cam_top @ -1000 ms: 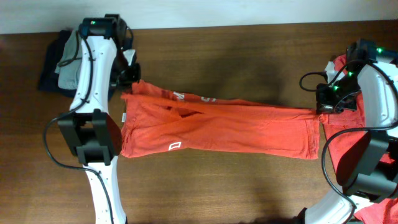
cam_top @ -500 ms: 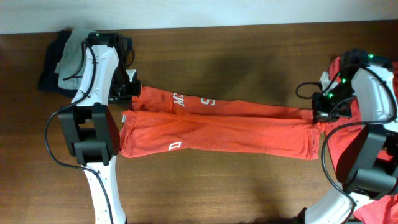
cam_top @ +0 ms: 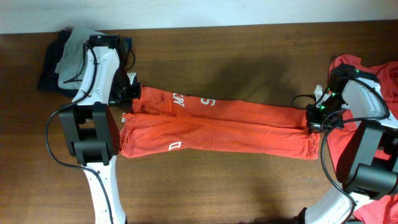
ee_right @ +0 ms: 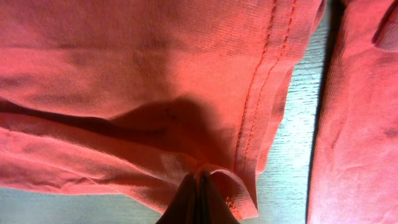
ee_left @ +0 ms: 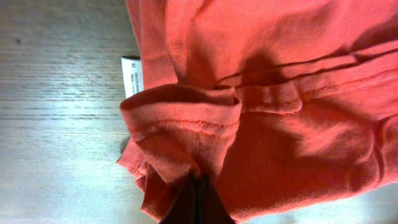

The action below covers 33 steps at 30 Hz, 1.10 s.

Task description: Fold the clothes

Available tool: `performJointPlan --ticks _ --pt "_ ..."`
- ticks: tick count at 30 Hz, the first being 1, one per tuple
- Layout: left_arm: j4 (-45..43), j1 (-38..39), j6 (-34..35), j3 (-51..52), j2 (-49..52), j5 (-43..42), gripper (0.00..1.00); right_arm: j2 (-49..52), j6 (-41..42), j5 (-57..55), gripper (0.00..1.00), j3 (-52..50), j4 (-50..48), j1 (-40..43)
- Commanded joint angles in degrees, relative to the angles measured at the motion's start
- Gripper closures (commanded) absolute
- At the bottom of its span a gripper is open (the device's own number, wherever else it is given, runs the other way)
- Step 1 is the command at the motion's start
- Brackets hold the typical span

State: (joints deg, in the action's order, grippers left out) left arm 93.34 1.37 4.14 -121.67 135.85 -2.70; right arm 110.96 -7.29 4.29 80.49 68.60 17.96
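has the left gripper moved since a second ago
Yes. In the overhead view the left gripper, shut on the orange-red T-shirt, has come down the picture, away from the table's far edge.

Overhead: even, moderately bright light from above; soft broad shadow on table just beyond shirt; white strip along top edge near blown out; focus fair.
Left wrist: table pale with glare; weave sharp at centre; left gripper dark, blurred at bottom edge.
Right wrist: right gripper casts soft shadow on shirt; reds oversaturated.
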Motion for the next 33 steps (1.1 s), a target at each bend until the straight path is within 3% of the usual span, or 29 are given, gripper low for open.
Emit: performJointPlan --ticks 1,12,15,17,18,21,22,23,24,29,33 --pt "-0.31 -0.04 0.63 1.75 -1.53 1.22 0.99 0.44 0.76 -0.74 0.96 -0.31 -0.26 0.15" --pt "-1.57 0.07 0.81 6.03 -1.53 1.66 1.00 0.44 2.32 -0.74 0.96 -0.31 0.20 0.15" --pt "-1.57 0.07 0.81 6.21 -1.53 1.66 0.99 0.44 2.64 -0.74 0.91 -0.31 0.63 0.15" --pt "-1.60 0.07 0.81 6.29 -1.53 1.68 0.93 0.44 3.34 -0.72 0.83 -0.31 0.92 0.15" --pt "-1.68 0.07 0.81 6.29 -1.53 1.68 0.90 0.44 3.34 -0.74 0.72 -0.33 1.03 0.15" --pt "-2.40 0.07 0.81 6.32 -1.53 1.68 0.83 0.44 3.37 -0.74 0.57 -0.37 1.01 0.15" --pt "-2.49 0.07 0.81 6.32 -1.53 1.68 0.68 0.44 3.37 -0.74 0.52 -0.37 1.01 0.15" --pt "-2.56 0.07 0.79 6.32 -1.53 1.70 0.55 0.44 3.37 -0.72 0.36 -0.37 1.01 0.15" --pt "-2.67 0.07 0.79 6.34 -1.53 1.73 0.52 0.44 3.43 -0.68 0.31 -0.35 1.01 0.15" --pt "-3.37 0.07 2.29 3.76 -1.57 2.27 0.47 0.42 3.76 2.38 0.29 2.95 0.85 0.09" --pt "-1.33 0.83 2.69 -4.55 -2.10 2.32 0.46 0.31 3.76 3.67 0.27 10.34 3.85 0.04"
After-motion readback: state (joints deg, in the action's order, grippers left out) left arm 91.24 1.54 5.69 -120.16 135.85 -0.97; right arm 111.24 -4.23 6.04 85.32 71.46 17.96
